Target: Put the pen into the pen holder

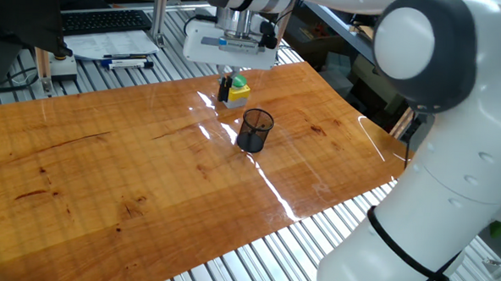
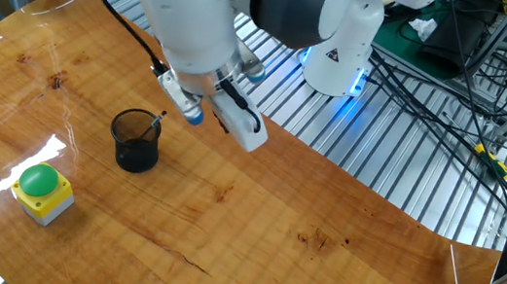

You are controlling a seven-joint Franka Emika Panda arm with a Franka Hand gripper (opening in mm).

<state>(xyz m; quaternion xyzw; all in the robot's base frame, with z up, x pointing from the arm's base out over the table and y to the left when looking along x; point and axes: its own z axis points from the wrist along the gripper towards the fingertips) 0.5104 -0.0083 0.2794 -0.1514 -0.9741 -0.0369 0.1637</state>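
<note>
Judging from your views, the pen point(image 2: 154, 126) already leans inside the pen holder point(image 2: 135, 142), while the gripper point(image 1: 230, 69), its fingers empty, hangs above and beside the holder, so little is left.

Pincer point(image 2: 200, 115) hangs above and beside pen holder point(image 2: 135, 140).

The gripper point(image 2: 206, 116) hangs above the table with its fingers pointing down and nothing visible between them; whether they stand apart cannot be told. The white arm point(image 1: 439, 98) rises behind it, elbow high, and bends forward to the wrist.
</note>
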